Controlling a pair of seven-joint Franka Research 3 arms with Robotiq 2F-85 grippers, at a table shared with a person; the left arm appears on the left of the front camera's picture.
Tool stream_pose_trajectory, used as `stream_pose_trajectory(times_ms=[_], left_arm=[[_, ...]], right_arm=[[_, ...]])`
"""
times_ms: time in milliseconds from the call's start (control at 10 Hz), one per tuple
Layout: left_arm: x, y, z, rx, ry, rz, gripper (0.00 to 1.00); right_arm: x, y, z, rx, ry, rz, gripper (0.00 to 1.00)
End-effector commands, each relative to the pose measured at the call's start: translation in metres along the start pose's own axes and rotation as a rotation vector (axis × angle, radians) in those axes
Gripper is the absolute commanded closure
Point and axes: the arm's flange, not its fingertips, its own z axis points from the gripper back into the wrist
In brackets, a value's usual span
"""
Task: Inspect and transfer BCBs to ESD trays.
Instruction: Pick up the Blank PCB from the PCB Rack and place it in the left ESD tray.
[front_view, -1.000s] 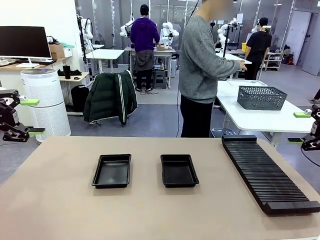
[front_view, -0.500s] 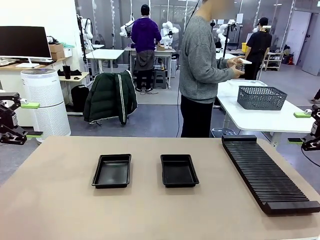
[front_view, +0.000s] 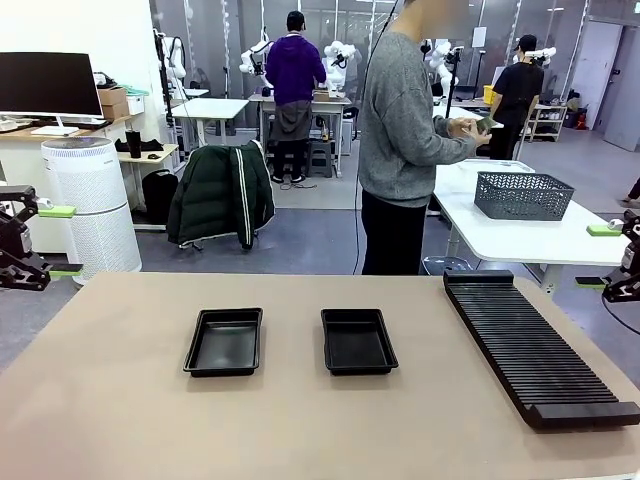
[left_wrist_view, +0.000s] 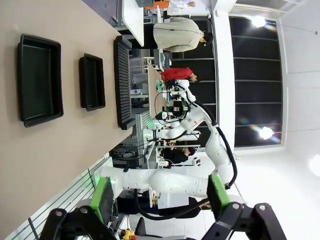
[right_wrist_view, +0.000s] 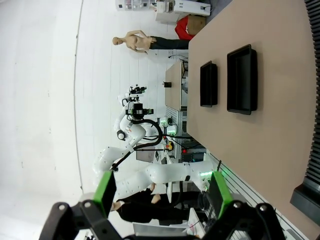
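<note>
Front view: two ESD trays (front_view: 224, 342) (front_view: 358, 341) show bare black floors.

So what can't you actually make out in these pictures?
Front view: the small object in the person's hands is too far and small to identify.
Front view: the walls of the grey mesh basket hide its contents.
Right wrist view: the long black ribbed rack is cut off by the picture edge.
Front view: the picture's sides cut into the black, green-padded left claw and right claw.

Black angular left hand (left_wrist_view: 160, 195), bright green pads (left_wrist_view: 104, 197), smooth white rounded arm segments (left_wrist_view: 165, 180)
</note>
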Motion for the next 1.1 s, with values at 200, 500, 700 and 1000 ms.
stream_pose_trajectory(times_ms=[200, 500, 700, 1000], left_arm=[[-0.0129, 0.0054, 0.0039, 0.005, -0.010, 0.007, 0.00], [-0.0165, 0.0064, 0.0038, -0.002, -0.022, 0.002, 0.00], [-0.0160, 0.0060, 0.0039, -0.001, -0.022, 0.001, 0.00], [-0.0127, 0.0030, 0.0032, 0.001, -0.019, 0.005, 0.00]], right_arm=[[0.0009, 0.0029, 0.0021, -0.008, -0.023, -0.008, 0.00], [0.0022, 0.0050, 0.0010, -0.011, -0.012, -0.002, 0.00], [0.0032, 0.0043, 0.0008, -0.008, -0.011, -0.002, 0.00], [0.0035, 0.0047, 0.0018, -0.004, -0.011, -0.004, 0.00]])
